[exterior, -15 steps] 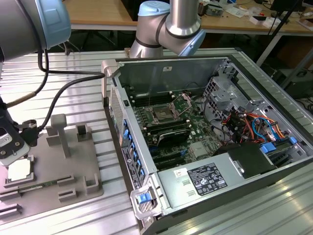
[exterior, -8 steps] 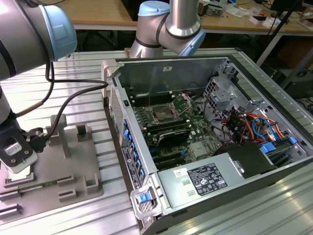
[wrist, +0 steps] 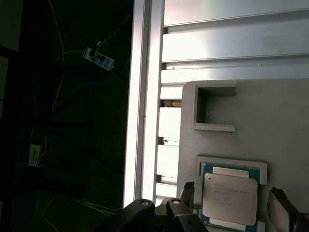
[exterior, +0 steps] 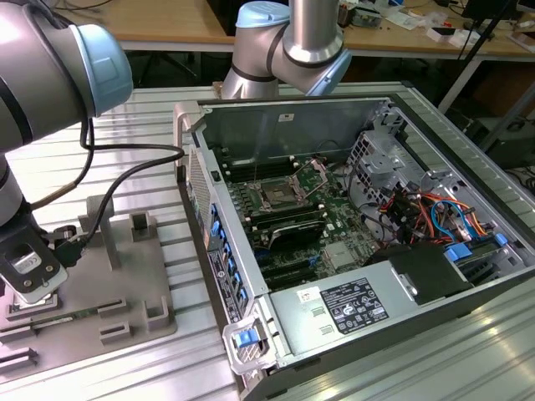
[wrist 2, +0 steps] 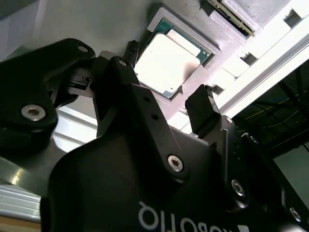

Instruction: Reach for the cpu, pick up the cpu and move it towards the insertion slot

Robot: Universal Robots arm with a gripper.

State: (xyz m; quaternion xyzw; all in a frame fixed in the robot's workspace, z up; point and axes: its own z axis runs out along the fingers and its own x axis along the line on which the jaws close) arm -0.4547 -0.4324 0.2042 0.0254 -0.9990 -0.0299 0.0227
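The cpu (wrist: 229,198) (wrist 2: 169,60), a flat square chip with a silvery top and a teal-green rim, lies in a shallow recess of the grey fixture plate (exterior: 125,284). My gripper (exterior: 29,280) hangs right above it at the exterior view's left, where its body covers the chip. In both wrist views the gripper (wrist: 234,198) (wrist 2: 166,79) is open, one black finger (wrist: 187,191) on one side of the chip and the other finger (wrist 2: 203,108) on the opposite side, with gaps between pads and chip. The insertion slot (exterior: 274,198) sits on the motherboard inside the open computer case.
The open computer case (exterior: 351,209) lies at the exterior view's right, full of cables and drive cages. The fixture plate carries raised holders (exterior: 142,224), an empty pocket (wrist: 215,108) and a memory stick (wrist 2: 231,14). The slatted aluminium table's edge (wrist: 140,96) runs close beside the fixture.
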